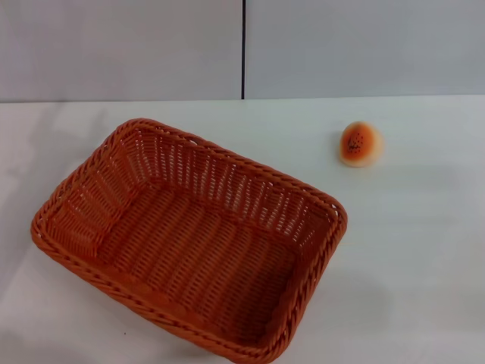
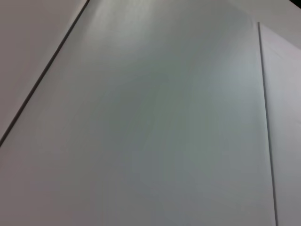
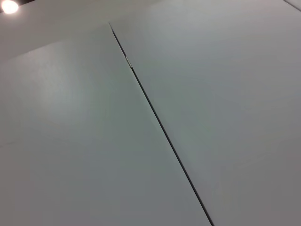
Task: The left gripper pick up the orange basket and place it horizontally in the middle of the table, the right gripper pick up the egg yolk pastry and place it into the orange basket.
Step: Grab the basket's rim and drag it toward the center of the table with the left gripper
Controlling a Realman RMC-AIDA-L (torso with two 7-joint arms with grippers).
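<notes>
The orange basket (image 1: pixel 189 243) fills the lower left and centre of the head view, sitting skewed on the desk (image 1: pixel 424 250), its long side running from upper left down to lower right, so it is not yet set horizontally. It is woven in a wicker style, with a braided rim, sloping openwork sides and a tight flat weave on the bottom. It looks light and fairly stiff, with some give in the walls; the braided rim is the natural place to pinch, probably along the edge nearest the left side, since the weave offers a ridge against slipping.

The egg yolk pastry (image 1: pixel 360 144) lies in the upper right of the head view, well apart from the basket, alone on the bare desk. It is a small rounded bun with a pale base and a glossy orange-brown top flecked with dark specks. It is likely soft and easily crushed, so a gentle hold across its sides would suit.

Neither the left gripper nor the right gripper appears in any view; both wrist views show only plain pale panels with a dark seam, so I cannot tell how the fingers stand.
</notes>
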